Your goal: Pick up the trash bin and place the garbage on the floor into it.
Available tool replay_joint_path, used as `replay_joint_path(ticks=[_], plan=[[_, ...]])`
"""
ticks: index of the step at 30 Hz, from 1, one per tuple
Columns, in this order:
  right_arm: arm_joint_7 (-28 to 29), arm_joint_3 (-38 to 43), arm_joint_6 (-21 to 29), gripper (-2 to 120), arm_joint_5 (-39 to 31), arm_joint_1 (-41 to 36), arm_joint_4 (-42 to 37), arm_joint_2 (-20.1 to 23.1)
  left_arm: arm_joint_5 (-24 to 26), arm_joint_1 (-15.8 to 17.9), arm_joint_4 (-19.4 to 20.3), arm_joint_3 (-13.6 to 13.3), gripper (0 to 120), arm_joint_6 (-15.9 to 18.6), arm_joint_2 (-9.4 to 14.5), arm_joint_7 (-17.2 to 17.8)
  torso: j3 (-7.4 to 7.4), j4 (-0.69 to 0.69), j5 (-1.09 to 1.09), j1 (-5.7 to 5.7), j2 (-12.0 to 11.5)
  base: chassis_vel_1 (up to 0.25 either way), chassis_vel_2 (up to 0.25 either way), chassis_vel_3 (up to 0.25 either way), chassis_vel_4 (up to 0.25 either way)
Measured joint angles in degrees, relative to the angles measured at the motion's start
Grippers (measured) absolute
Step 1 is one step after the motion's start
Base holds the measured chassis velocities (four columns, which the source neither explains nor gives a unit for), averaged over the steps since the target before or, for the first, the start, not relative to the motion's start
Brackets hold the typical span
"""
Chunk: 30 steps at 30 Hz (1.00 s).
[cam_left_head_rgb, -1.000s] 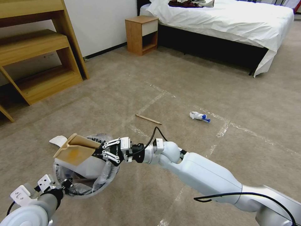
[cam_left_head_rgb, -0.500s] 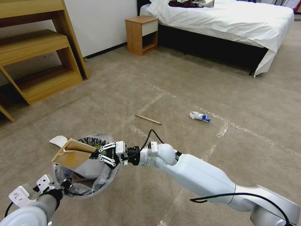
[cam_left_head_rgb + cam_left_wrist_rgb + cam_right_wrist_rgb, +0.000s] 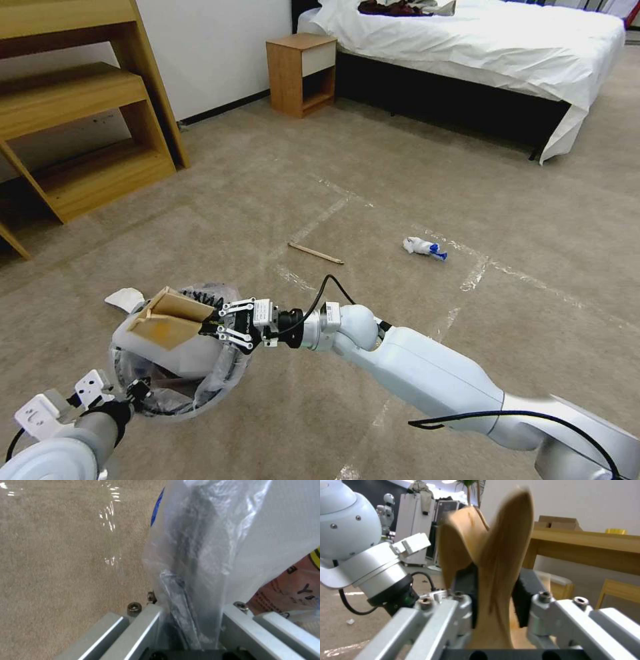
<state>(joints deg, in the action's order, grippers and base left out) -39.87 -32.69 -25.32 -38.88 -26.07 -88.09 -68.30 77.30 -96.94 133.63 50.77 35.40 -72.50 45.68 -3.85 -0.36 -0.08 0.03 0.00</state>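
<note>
Tan cardboard scrap (image 3: 167, 319) above a clear-bagged bin (image 3: 175, 390) (black lettering shows), a white-and-blue wad (image 3: 424, 247) and pale wooden stick (image 3: 315, 253) on beige carpet (image 3: 373, 180) with shiny tape lines.

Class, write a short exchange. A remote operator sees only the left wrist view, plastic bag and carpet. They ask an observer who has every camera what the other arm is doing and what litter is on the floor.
Operator: My left gripper is clamped on the bag-lined rim of the trash bin. What is the right gripper doing?
Observer: It is opening to release a brown cardboard scrap.
Operator: Where is that scrap relative to the bin?
Observer: In the head view it sits over the far side of the bin's opening, not yet dropped in.
Operator: What litter lies on the floor?
Observer: A wooden stick and a white-blue wad lie ahead, and a white paper scrap lies just beyond the bin.
</note>
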Motion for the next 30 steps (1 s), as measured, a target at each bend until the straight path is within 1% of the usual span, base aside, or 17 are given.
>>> replay_joint_path(ticks=[3, 4, 8, 9, 11, 12, 15, 16, 17, 18, 19, 20, 21, 30], plan=[[-0.27, -0.01, 0.17, 41, 0.35, 0.09, 0.43, -0.05, 0.29, 0.13, -0.14, 0.14, 0, -0.10, 0.43, 0.07, 0.00, 0.00, 0.00, 0.00, 0.00, 0.000, 0.000, 0.000, 0.000], [-0.27, -0.01, 0.17, 41, 0.35, 0.09, 0.43, -0.05, 0.29, 0.13, -0.14, 0.14, 0, -0.10, 0.43, 0.07, 0.00, 0.00, 0.00, 0.00, 0.00, 0.000, 0.000, 0.000, 0.000], [-0.63, -0.41, 0.43, 61, 0.41, 0.58, 0.69, -0.42, 0.47, 0.26, -0.32, 0.23, 0, -0.19, 0.66, 0.23, 0.00, 0.00, 0.00, 0.00, 0.00, 0.000, 0.000, 0.000, 0.000], [-0.63, -0.41, 0.43, 61, 0.41, 0.58, 0.69, -0.42, 0.47, 0.26, -0.32, 0.23, 0, -0.19, 0.66, 0.23, 0.00, 0.00, 0.00, 0.00, 0.00, 0.000, 0.000, 0.000, 0.000], [-0.68, -0.76, 0.56, 68, 0.41, 0.80, 0.70, -0.58, 0.69, 0.34, -0.33, 0.28, 0, -0.28, 0.80, 0.44, 0.00, 0.00, 0.00, 0.00, 0.00, 0.000, 0.000, 0.000, 0.000], [-0.68, -0.76, 0.56, 68, 0.41, 0.80, 0.70, -0.58, 0.69, 0.34, -0.33, 0.28, 0, -0.28, 0.80, 0.44, 0.00, 0.00, 0.00, 0.00, 0.00, 0.000, 0.000, 0.000, 0.000], [-0.69, -1.17, 0.69, 83, 0.39, 1.00, 0.61, -0.65, 1.07, 0.50, -0.33, 0.35, 0, -0.37, 0.97, 0.89, 0.00, 0.00, 0.00, 0.00, 0.00, 0.000, 0.000, 0.000, 0.000], [-0.69, -1.17, 0.69, 83, 0.39, 1.00, 0.61, -0.65, 1.07, 0.50, -0.33, 0.35, 0, -0.37, 0.97, 0.89, 0.00, 0.00, 0.00, 0.00, 0.00, 0.000, 0.000, 0.000, 0.000], [-0.68, -1.23, 0.69, 87, 0.39, 1.07, 0.56, -0.62, 1.09, 0.54, -0.34, 0.35, 0, -0.40, 0.98, 0.94, 0.00, 0.00, 0.00, 0.00, 0.00, 0.000, 0.000, 0.000, 0.000], [-0.66, -1.29, 0.70, 93, 0.39, 1.13, 0.53, -0.55, 1.10, 0.56, -0.33, 0.35, 0, -0.42, 0.97, 0.99, 0.00, 0.00, 0.00, 0.00, 0.00, 0.000, 0.000, 0.000, 0.000], [-0.66, -1.29, 0.70, 93, 0.39, 1.13, 0.53, -0.55, 1.10, 0.56, -0.33, 0.35, 0, -0.42, 0.97, 0.99, 0.00, 0.00, 0.00, 0.00, 0.00, 0.000, 0.000, 0.000, 0.000], [-0.61, -1.38, 0.70, 98, 0.39, 1.21, 0.48, -0.42, 1.10, 0.56, -0.33, 0.35, 0, -0.45, 0.94, 1.07, 0.00, 0.00, 0.00, 0.00, 0.00, 0.000, 0.000, 0.000, 0.000], [-0.58, -1.43, 0.70, 99, 0.39, 1.29, 0.43, -0.33, 1.10, 0.56, -0.31, 0.35, 0, -0.48, 0.92, 1.12, 0.00, 0.00, 0.00, 0.00, 0.00, 0.000, 0.000, 0.000, 0.000], [-0.09, -1.65, 0.82, 100, 0.35, 1.86, -0.34, 0.14, 1.53, 0.25, 0.27, 0.48, 0, -0.62, 0.72, 1.64, 0.00, 0.00, 0.00, 0.00, 0.00, 0.000, 0.000, 0.000, 0.000]])
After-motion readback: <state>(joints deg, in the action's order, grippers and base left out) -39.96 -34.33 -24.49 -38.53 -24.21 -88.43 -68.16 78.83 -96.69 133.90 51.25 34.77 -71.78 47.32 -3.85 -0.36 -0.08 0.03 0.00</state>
